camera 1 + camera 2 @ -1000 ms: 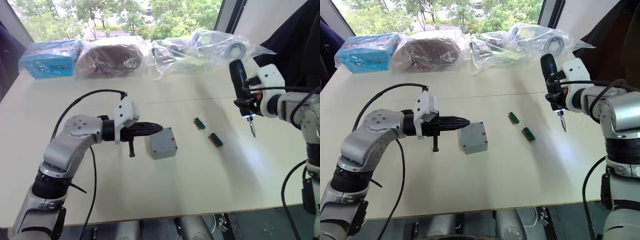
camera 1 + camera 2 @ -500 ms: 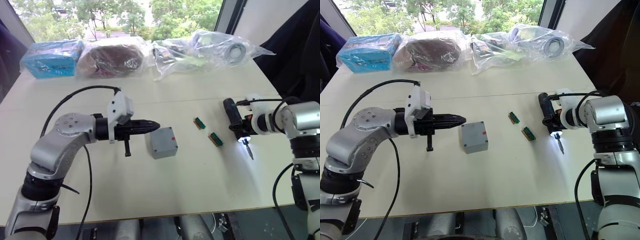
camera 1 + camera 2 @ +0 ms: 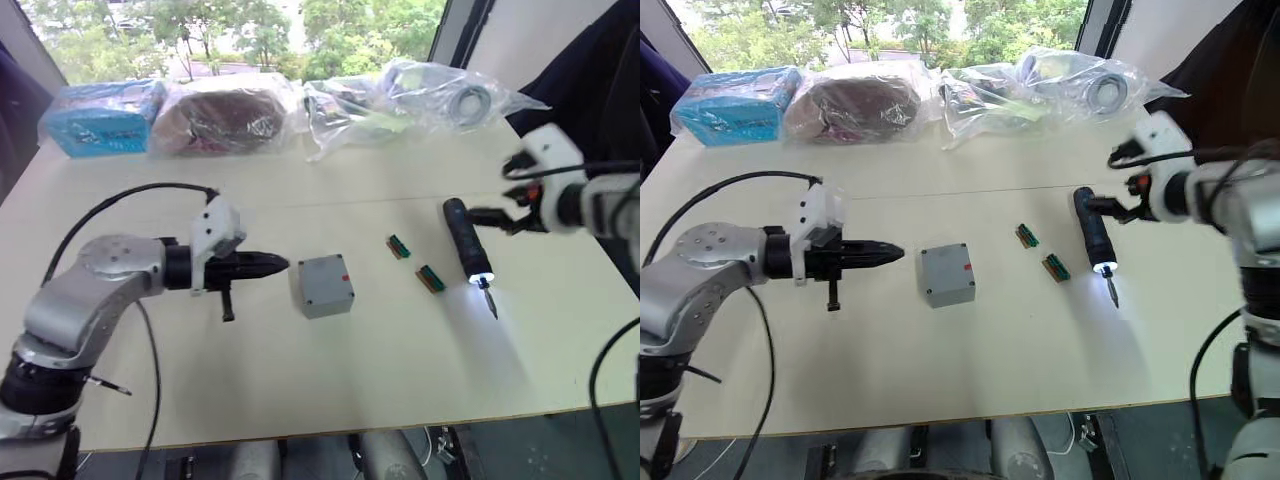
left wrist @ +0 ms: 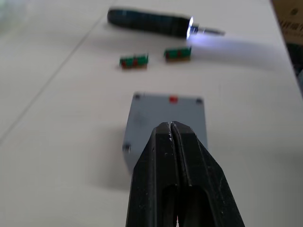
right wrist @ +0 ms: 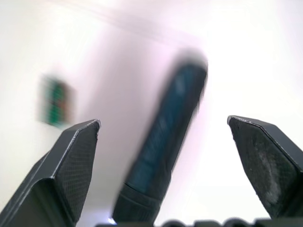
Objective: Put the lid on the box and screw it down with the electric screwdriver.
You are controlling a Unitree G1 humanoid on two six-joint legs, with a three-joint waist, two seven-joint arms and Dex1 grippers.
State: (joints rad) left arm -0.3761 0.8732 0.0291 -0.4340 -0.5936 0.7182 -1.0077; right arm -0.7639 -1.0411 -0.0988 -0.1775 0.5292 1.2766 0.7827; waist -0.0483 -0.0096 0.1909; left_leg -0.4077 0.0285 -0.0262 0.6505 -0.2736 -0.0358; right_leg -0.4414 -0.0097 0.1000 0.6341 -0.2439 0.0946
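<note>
Now the electric screwdriver [image 3: 468,240] lies flat on the desk [image 3: 380,360] at right of frame, lit bit toward the lower edge; right claw [image 3: 497,216] spread apart beside it, left claw [image 3: 274,265] closed.

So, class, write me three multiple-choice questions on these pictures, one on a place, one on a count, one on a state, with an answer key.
1. Where is the electric screwdriver?
A. Lying on the table
B. Held in the left gripper
C. Standing upright on the box

2. How many small green-and-red pieces lie on the table?
A. One
B. Two
C. Four

3. How are the right gripper's fingers?
A. Shut on the lid
B. Shut on nothing
C. Open

Key: 1 A, it lies flat beside the pieces, tip lit. 2 B, one piece and another sit between the box and the screwdriver. 3 C, the right wrist view shows its fingers spread wide apart.
</note>
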